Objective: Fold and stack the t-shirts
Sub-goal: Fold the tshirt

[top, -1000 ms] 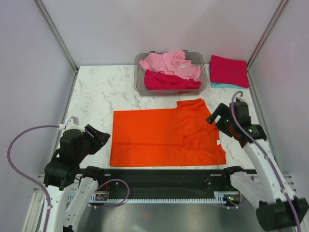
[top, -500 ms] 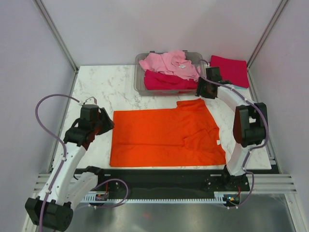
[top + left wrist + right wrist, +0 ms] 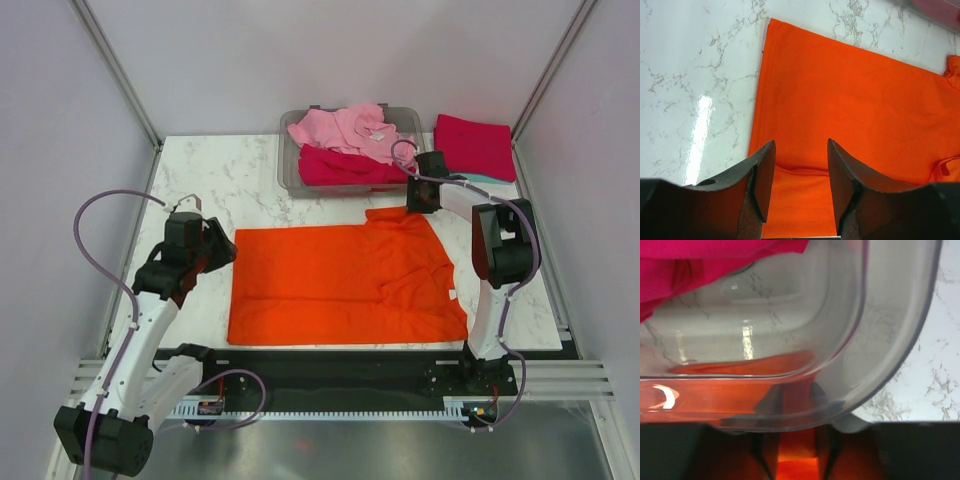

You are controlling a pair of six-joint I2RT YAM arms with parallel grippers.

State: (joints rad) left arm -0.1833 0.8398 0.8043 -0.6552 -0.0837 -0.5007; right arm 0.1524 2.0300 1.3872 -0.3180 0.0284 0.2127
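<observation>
My left fingers (image 3: 760,190) hung apart over the left edge of the bright orange cloth t-shirt (image 3: 340,280), spread flat on the surface (image 3: 200,190), ready to pinch; my right fingers (image 3: 825,460) sat at one sleeve, grip unclear.

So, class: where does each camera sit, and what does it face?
Top: high at the near side, looking down on the table; left arm and right arm show.
Left wrist: faces the edge of the orange shirt; open left claw below.
Right wrist: faces a corner of the bin; right claw below.
All share the orange shirt.
</observation>
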